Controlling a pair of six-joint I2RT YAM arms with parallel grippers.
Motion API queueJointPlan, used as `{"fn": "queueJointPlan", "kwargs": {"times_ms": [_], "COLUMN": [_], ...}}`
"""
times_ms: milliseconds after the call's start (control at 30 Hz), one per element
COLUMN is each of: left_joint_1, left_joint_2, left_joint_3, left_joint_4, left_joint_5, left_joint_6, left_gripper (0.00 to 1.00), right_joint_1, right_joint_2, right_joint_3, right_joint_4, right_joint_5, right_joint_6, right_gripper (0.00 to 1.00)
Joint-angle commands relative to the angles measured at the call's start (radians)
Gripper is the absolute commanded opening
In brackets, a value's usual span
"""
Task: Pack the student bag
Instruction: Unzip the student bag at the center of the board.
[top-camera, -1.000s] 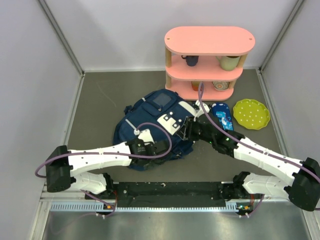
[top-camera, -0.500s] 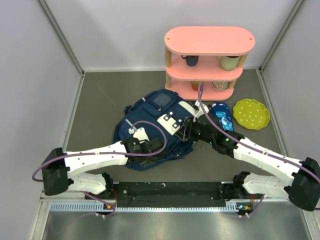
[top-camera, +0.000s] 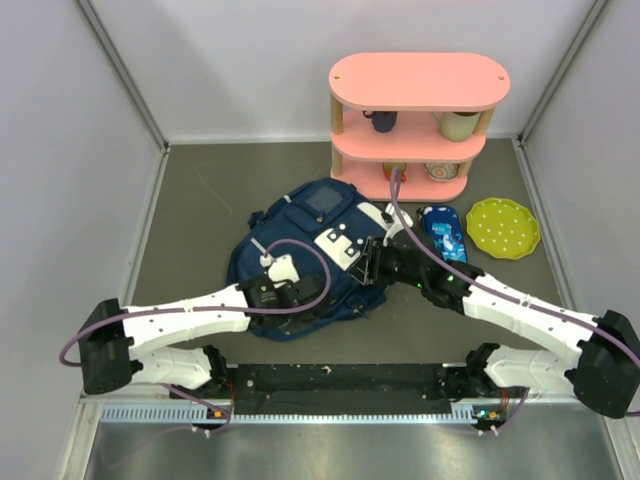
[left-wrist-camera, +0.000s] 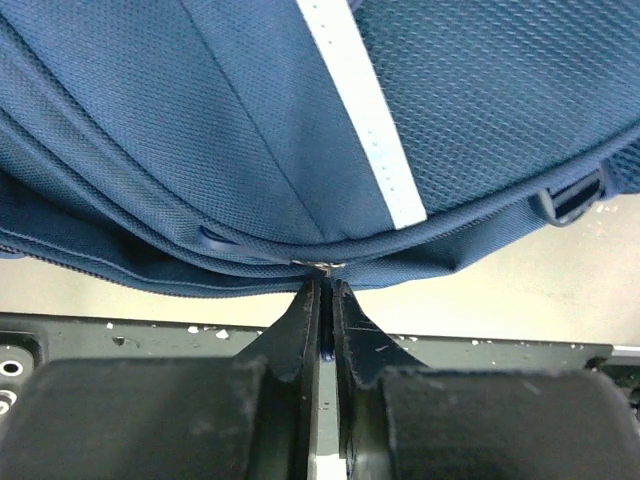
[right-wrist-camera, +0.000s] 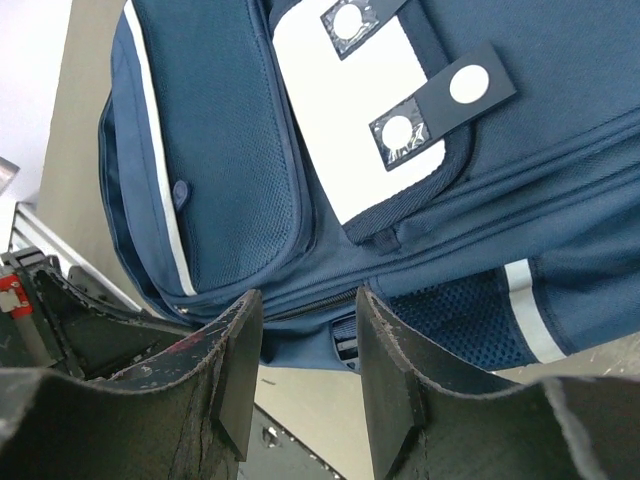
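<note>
The student bag (left-wrist-camera: 200, 120) is navy woven cloth, matt with a fine grain. Its stripe (left-wrist-camera: 365, 120) is smooth white tape, its white patches (right-wrist-camera: 345, 140) are smooth and flat, and its side pocket (right-wrist-camera: 450, 305) is open mesh. A small zip pull (left-wrist-camera: 320, 265) glints like metal. The right tool (right-wrist-camera: 305, 300) has matt black fingers (right-wrist-camera: 400, 380), rough and scuffed. The worktop (top-camera: 200, 190) is matt grey, the shelf (top-camera: 420, 80) smooth pink, and the pencil case (top-camera: 445, 232) glossy.
</note>
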Motion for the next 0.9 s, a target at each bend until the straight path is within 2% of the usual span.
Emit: {"fn": "queueJointPlan", "kwargs": {"times_ms": [0, 133, 233, 367, 433, 500, 867], "left_joint_1": [0.004, 0.003, 0.004, 0.003, 0.004, 0.004, 0.003], "left_joint_2": [-0.073, -0.105, -0.105, -0.099, -0.108, -0.121, -0.160], "left_joint_3": [0.014, -0.004, 0.005, 0.014, 0.008, 0.002, -0.029], "left_joint_4": [0.106, 0.167, 0.195, 0.196, 0.199, 0.207, 0.225], "left_joint_5": [0.018, 0.032, 0.043, 0.044, 0.041, 0.040, 0.038], "left_joint_6": [0.075, 0.147, 0.207, 0.239, 0.246, 0.258, 0.289], "left_gripper": [0.00, 0.00, 0.00, 0.00, 0.00, 0.00, 0.00], "right_joint_1": [0.003, 0.005, 0.007, 0.046, 0.051, 0.054, 0.063], "right_joint_2": [0.017, 0.003, 0.012, 0.049, 0.064, 0.080, 0.142], "right_joint_3": [-0.007, -0.050, -0.125, -0.176, -0.217, -0.229, -0.179], "right_joint_4": [0.038, 0.067, 0.177, 0.248, 0.382, 0.464, 0.473], "right_joint_5": [-0.059, -0.148, -0.247, -0.254, -0.261, -0.258, -0.200], "right_joint_6": [0.051, 0.209, 0.341, 0.426, 0.470, 0.490, 0.505], "right_gripper": [0.42, 0.42, 0.42, 0.42, 0.43, 0.43, 0.45]}}
